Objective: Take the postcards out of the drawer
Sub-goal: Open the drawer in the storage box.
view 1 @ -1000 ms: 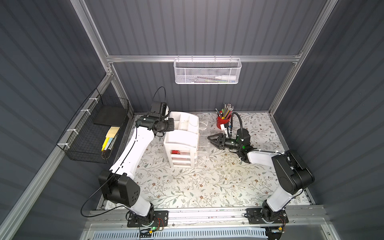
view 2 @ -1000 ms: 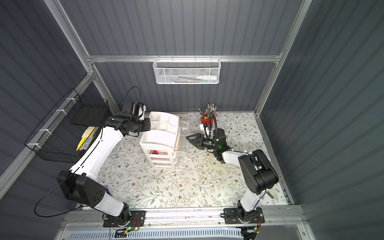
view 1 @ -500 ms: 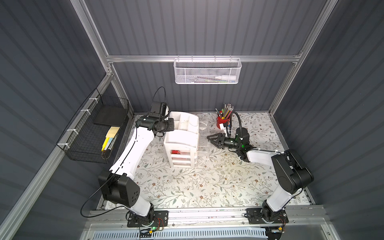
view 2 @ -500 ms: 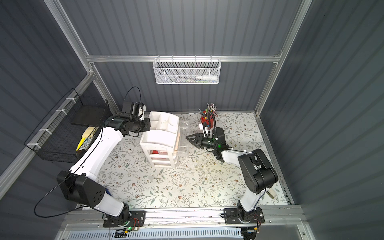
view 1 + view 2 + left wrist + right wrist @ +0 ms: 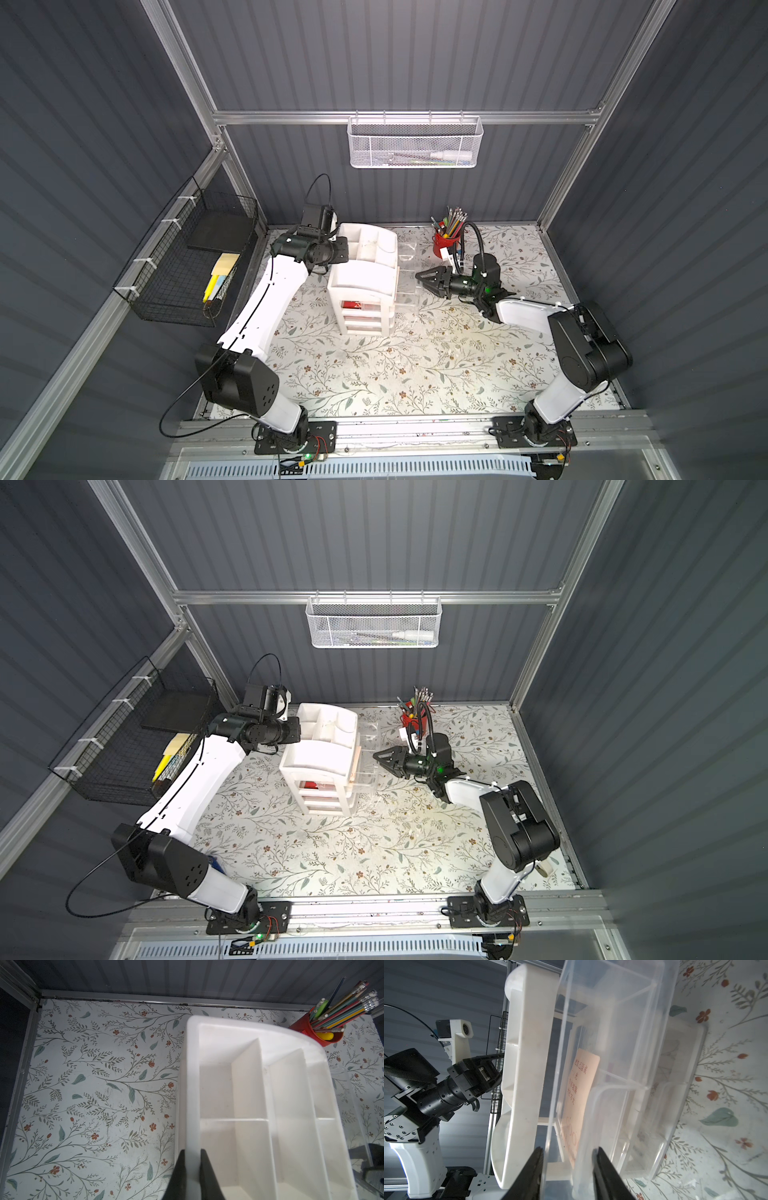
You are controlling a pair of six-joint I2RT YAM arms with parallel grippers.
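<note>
A white desk organizer [image 5: 361,270] stands on the floral table. A clear drawer [image 5: 623,1064] is pulled out of its right side. A pale peach postcard [image 5: 581,1093] with red characters leans inside that drawer; its edge shows in a top view [image 5: 356,762]. A red card [image 5: 357,305] lies in the organizer's upper front drawer. My right gripper [image 5: 568,1149] is shut on the clear drawer's front wall, one finger on each side, as both top views [image 5: 419,276] show. My left gripper [image 5: 192,1150] is shut on the organizer's rim [image 5: 249,1028] at its left side.
A red pencil cup [image 5: 446,243] stands behind my right arm. A second clear drawer [image 5: 405,249] sticks out farther back. A black wire basket [image 5: 195,257] hangs on the left wall and a white mesh basket [image 5: 413,143] on the back wall.
The right gripper's jaws have narrowed onto the clear drawer's front. Both arms have hardly shifted, and the left gripper keeps its hold on the rim.
</note>
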